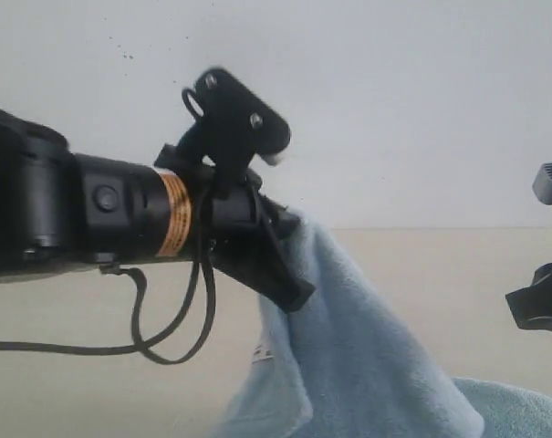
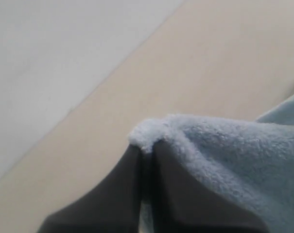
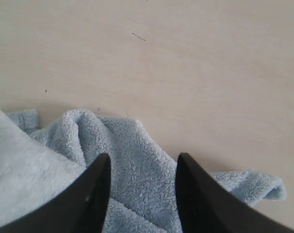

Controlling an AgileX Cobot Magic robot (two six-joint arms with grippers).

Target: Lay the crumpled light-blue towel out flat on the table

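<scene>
The light-blue towel (image 1: 367,365) hangs from my left gripper (image 1: 289,260), which is raised above the table (image 1: 458,274) and shut on a pinched corner of it. In the left wrist view the fluffy towel (image 2: 234,150) bulges past the closed fingertips of that gripper (image 2: 147,148). A small white label tag (image 1: 262,351) shows on the hanging cloth. My right gripper (image 3: 142,162) stands open above a crumpled fold of the towel (image 3: 137,145) that lies on the table (image 3: 185,58); nothing is between its fingers. At the right edge of the exterior view only part of the right gripper (image 1: 545,292) shows.
A white-grey wall (image 1: 394,91) with small dark specks rises behind the table. Bare beige table surface (image 3: 224,97) stretches beyond the towel in the right wrist view. A black cable (image 1: 139,338) loops below the left arm.
</scene>
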